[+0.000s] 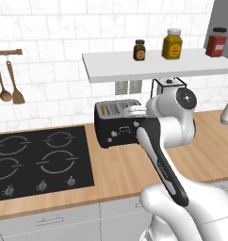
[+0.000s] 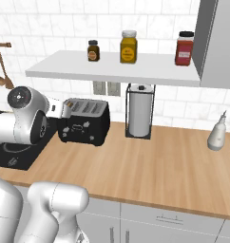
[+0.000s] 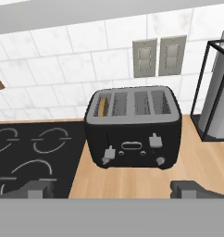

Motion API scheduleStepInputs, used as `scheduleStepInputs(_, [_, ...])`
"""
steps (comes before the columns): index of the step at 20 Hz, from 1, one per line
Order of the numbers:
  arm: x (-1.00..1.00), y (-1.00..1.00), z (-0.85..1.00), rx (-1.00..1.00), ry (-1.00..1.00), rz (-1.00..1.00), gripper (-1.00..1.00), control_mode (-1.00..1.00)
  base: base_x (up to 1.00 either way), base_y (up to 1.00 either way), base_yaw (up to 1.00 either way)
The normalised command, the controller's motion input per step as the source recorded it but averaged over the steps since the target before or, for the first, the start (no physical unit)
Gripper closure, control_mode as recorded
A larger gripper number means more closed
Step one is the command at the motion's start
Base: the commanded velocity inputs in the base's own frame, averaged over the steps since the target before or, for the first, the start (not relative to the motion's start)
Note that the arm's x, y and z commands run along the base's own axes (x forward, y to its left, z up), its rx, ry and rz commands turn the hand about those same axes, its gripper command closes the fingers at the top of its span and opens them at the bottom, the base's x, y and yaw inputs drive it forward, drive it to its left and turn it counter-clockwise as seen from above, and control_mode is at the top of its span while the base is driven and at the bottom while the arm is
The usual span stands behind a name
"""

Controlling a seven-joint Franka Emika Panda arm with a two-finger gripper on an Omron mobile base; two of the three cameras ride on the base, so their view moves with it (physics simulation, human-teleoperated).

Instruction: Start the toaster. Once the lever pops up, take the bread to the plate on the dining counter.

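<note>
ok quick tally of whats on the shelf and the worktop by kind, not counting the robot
jars on the shelf: 3 (dark brown, yellow, red)
toaster: 1
bread slice in the toaster's leftmost slot: 1
paper towel holder with roll: 1
pale bottles: 2
total: 8
</note>
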Motion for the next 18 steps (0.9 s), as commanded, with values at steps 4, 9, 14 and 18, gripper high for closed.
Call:
scheduleStepInputs(4, [0.00,0.00,0.00,0.00,0.00,0.00,-1.00,-1.00,0.00,0.00,0.00])
scheduleStepInputs(9, [0.00,0.00,0.00,0.00,0.00,0.00,-1.00,-1.00,0.00,0.00,0.00])
scheduleStepInputs(14, [0.00,0.00,0.00,0.00,0.00,0.00,-1.00,-1.00,0.00,0.00,0.00])
scheduleStepInputs(18, [0.00,0.00,0.00,0.00,0.00,0.00,-1.00,-1.00,0.00,0.00,0.00])
